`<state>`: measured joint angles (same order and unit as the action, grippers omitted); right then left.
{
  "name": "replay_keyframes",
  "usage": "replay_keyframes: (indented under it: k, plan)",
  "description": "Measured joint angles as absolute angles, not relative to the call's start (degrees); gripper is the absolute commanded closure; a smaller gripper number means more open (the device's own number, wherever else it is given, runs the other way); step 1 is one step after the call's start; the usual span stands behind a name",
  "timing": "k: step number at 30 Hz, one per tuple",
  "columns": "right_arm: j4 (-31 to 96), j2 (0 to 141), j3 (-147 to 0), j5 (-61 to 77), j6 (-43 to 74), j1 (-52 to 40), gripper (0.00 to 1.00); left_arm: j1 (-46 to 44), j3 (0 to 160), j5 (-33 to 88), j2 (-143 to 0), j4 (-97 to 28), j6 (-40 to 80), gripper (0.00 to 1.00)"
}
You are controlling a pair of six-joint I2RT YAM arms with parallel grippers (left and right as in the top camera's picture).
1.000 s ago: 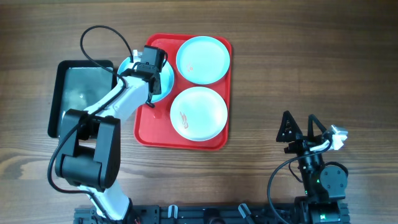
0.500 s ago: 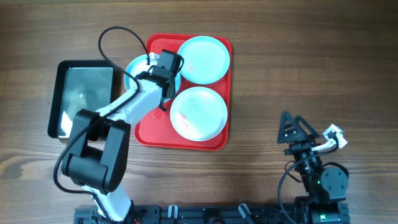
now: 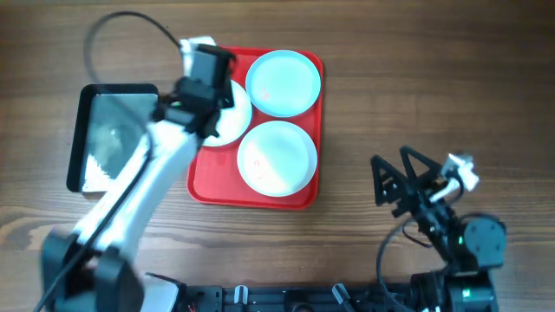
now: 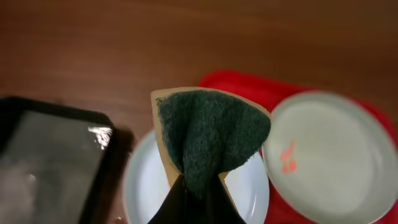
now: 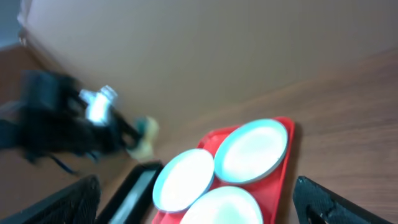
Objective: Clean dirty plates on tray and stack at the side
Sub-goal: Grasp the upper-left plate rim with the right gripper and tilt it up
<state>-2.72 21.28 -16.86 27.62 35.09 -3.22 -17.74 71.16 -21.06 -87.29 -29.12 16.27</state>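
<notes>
Wooden surface (image 3: pixel 416 78) is carrying the red tray (image 3: pixel 208 180) at twelve o'clock, black tray (image 3: pixel 80 130) at ten; left pincer (image 4: pixel 193 198) is clamping a sponge (image 4: pixel 211 134), right pincer (image 3: pixel 395 179) is gaping apart.

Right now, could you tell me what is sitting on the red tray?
Three plates: the far plate and the near plate show fully on the red tray. The third plate, at its left side, is partly hidden under the left gripper holding a green sponge.
</notes>
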Motion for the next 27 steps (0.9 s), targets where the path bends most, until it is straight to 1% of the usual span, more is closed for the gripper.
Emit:
replay_keyframes:
  k: [3,6,10,16,20,24,25,26,27]
  plan:
    - [-2.2,34.3,-24.9,32.0,31.7,-3.4,0.0,-13.5,72.1,-20.9,-82.4,-30.8,16.2,0.96]
    - [0.4,46.3,-34.0,34.1,28.2,-5.9,0.0,-8.8,72.2,-17.4,-82.0,-32.4,15.1,0.96]
    - [7.7,61.5,-47.3,32.3,22.9,-14.5,0.0,-4.3,71.9,-10.6,-83.0,-33.2,13.3,0.96]
    - [15.9,81.1,-62.8,21.7,17.6,-29.5,0.0,-2.3,71.9,-3.5,-83.1,-33.3,8.8,0.96]
    - [15.3,90.5,-67.2,17.6,16.6,-33.6,0.0,-1.7,71.9,-0.8,-84.2,-33.1,6.2,0.96]
    - [12.3,96.9,-67.6,16.8,16.4,-34.9,0.0,0.1,71.9,2.9,-87.8,-33.0,4.3,0.96]
    - [11.9,98.0,-67.6,16.8,16.4,-35.1,0.01,0.5,71.9,3.6,-88.6,-33.0,4.1,0.96]
    - [10.8,99.2,-67.6,16.8,16.8,-35.2,0.04,0.9,71.9,4.7,-90.0,-33.0,3.7,0.96]
    - [9.4,99.8,-67.6,16.8,17.5,-35.2,0.14,1.2,71.9,5.3,-90.7,-33.0,3.5,0.96]
